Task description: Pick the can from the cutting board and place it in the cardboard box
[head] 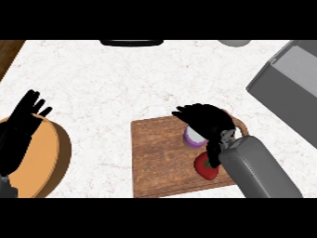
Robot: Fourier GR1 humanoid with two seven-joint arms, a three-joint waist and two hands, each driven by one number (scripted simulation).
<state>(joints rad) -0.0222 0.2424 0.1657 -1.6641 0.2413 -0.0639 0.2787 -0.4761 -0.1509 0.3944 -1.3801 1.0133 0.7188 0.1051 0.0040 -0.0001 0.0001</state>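
Curling over the can point(192, 137) on the cutting board point(162, 158), right hand point(205, 120), fingers not yet closed round it

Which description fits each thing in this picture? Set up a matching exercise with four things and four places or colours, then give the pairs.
Things:
1. can
2. red tomato
3. left robot hand
4. box

Descriptions:
A. grey, at the right edge
B. open, over the round orange board
C. on the cutting board, right robot hand curled over it
D. near the cutting board's lower right corner

Pairs: 1-C, 2-D, 3-B, 4-A
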